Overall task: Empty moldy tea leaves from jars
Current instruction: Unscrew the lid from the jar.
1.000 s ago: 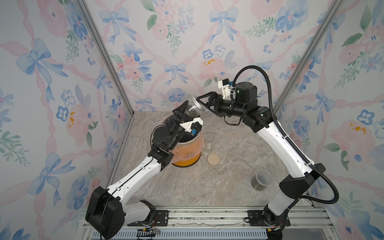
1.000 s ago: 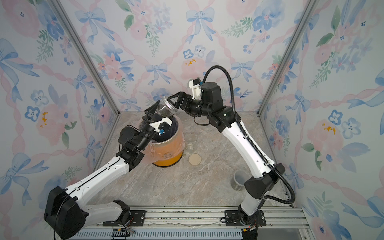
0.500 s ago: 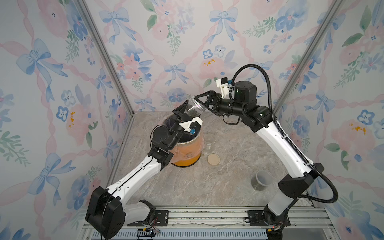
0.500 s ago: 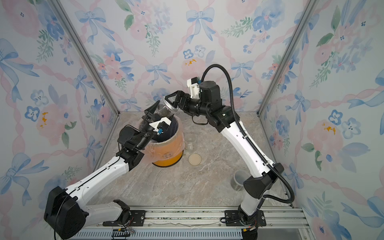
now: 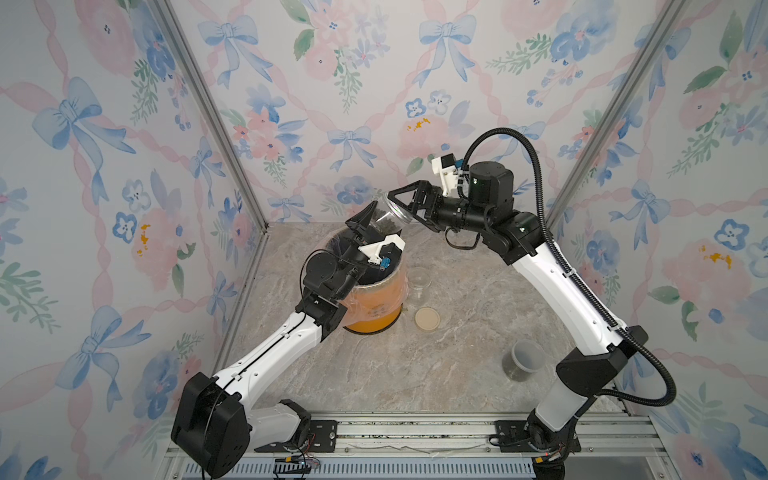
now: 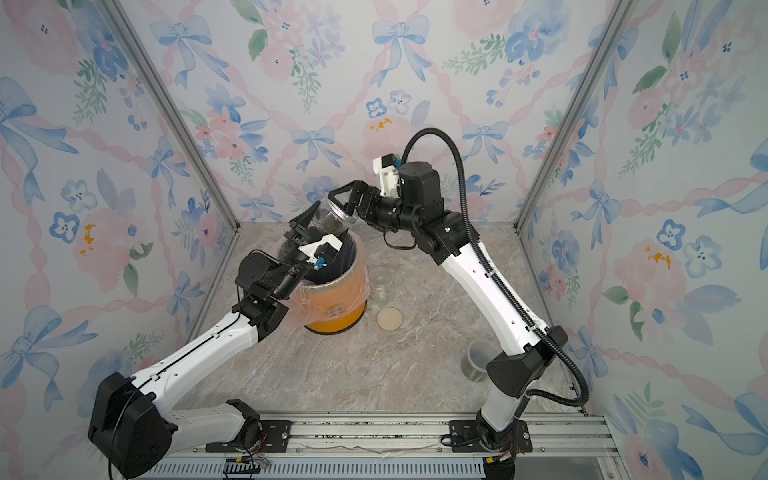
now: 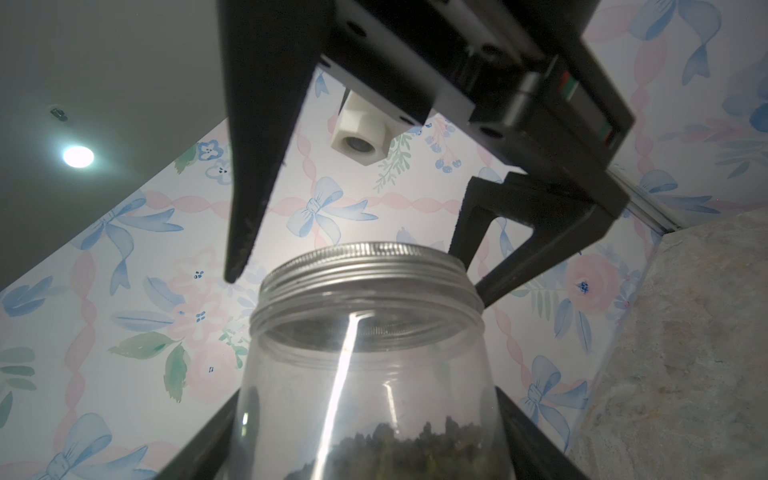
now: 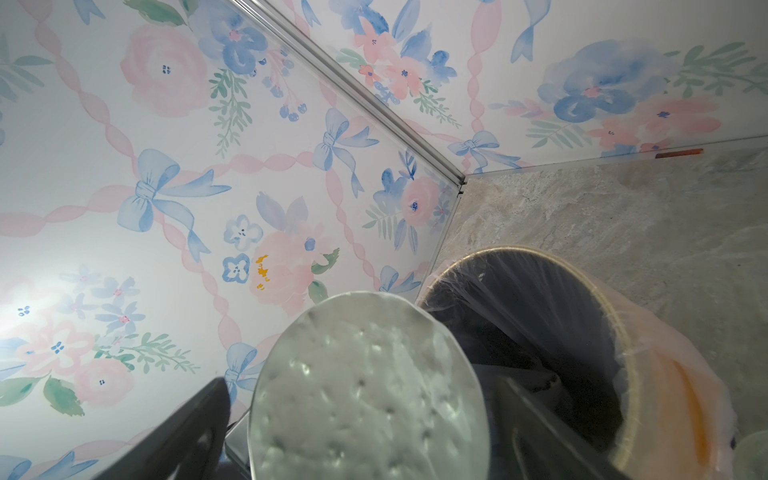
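Three jars on site, one in play. Left gripper (image 5: 372,226) is clamped on the held jar (image 5: 384,216) at its base end. It holds the jar tilted above the rear rim of the bin (image 5: 376,309), with the silver lid (image 7: 365,266) pointing up toward the right arm. Change over the last second: right gripper (image 5: 400,206) has edged in toward the jar and its jaws have spread wider. They now straddle the lid. One finger (image 7: 245,208) stands clearly apart from the lid's edge; the other is close in, contact uncertain. Released, then, not gripping. Lid is on. Reading: a re-grip partway through unscrewing, or a first approach. Either way, nothing pours until that lid is off. Tea leaves (image 7: 399,451) sit as a dark heap at the jar's base end.

Count:
- **Jars, three:**
  - the held one
  - an open jar (image 5: 419,279), seemingly empty, just beside the bin on the right arm's side
  - a grey-lidded jar (image 5: 523,361), dark matter at its bottom, well apart from the bin
- **Lids, three:** silver on, grey on, and the beige lid (image 5: 427,318) flat on the table (image 5: 415,374) near the bin.
- **Bins, one.**

Judged: one jar emptied, two to go.
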Controlling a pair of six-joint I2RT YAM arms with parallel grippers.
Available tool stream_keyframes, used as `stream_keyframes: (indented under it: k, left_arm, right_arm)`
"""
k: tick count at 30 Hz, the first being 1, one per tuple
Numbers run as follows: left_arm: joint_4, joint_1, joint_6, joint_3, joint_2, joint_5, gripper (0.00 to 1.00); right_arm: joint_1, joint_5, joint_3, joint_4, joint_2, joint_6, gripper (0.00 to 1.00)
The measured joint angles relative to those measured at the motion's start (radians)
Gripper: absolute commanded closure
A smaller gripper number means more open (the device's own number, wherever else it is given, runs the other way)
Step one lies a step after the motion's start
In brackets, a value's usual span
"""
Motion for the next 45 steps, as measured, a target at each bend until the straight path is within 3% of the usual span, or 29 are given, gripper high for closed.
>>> stream_keyframes:
  k: [21,29,45]
  left_arm:
    - [-0.001,0.0,-0.004,0.006,0.013,0.008,0.5]
    - [0.0,0.0,-0.018,0.008,0.013,0.011,0.5]
    - [0.0,0.0,-0.03,0.008,0.022,0.019,0.51]
  right_arm:
    - [0.002,-0.018,0.028,0.002,0.045,0.006,0.1]
    - [0.004,-0.022,0.028,0.0,0.045,-0.001,0.02]
    - [-0.011,-0.025,0.028,-0.005,0.045,-0.026,0.08]
